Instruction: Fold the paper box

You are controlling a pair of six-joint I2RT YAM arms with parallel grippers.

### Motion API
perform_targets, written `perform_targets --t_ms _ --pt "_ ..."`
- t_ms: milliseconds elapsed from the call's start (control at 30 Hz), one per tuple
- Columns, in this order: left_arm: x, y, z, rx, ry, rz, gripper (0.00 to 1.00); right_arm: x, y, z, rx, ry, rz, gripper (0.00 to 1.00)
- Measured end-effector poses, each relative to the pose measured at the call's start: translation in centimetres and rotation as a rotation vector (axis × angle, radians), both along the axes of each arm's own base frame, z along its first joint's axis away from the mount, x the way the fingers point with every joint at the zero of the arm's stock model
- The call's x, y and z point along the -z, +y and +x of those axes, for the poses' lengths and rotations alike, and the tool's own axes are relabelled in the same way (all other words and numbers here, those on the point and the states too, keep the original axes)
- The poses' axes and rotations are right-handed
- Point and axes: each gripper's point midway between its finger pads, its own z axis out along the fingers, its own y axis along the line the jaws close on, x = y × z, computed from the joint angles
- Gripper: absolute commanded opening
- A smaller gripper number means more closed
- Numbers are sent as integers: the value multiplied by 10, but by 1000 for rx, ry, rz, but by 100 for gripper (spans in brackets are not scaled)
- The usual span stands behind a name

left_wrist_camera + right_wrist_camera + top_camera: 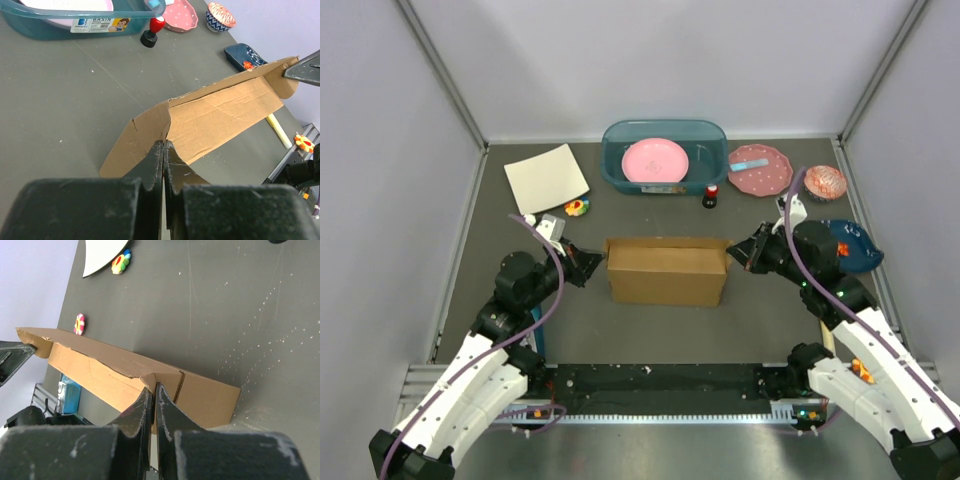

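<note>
1. The paper box (667,271) sits mid-tabletop (650,335), a long brown cardboard shape lying crosswise, partly folded up.
2. Left jaws are at its left end, pressed together and clamped on the cardboard. On the left wrist camera the black left fingertips (155,165) pinch the edge of an end flap, and the box (220,112) runs away from them.
3. Right jaws mirror that at the right end, closed tight on the box wall. The right wrist camera shows the right fingertips (142,407) biting the top edge of the cardboard (100,371).
4. Behind the box stands a teal basin (612,166) holding a pink plate (656,160), with a red-capped bottle (711,194) just beside it.
5. To the right are a dotted pink dish (770,181), a patterned bowl (825,182) and a dark blue dish (858,247).
6. Back left lies a cream sheet (546,178), with a small flower toy (578,207) near its corner.
</note>
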Motion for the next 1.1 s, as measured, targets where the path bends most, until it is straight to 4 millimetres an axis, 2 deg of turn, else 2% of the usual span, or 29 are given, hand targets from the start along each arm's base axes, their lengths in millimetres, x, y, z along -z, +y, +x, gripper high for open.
perform_targets --t_ms 367,967,1000,1100 --pt "0 4 4 -32 5 -6 0 3 10 2 20 -65 -25 0" --pt "-3 5 1 -36 27 -17 0 7 7 5 25 -132 -80 0" --pt "-4 4 1 -35 33 -21 2 7 7 5 26 -133 -82 0" --pt "-6 3 3 -35 44 -23 21 7 6 6 30 -134 -85 0"
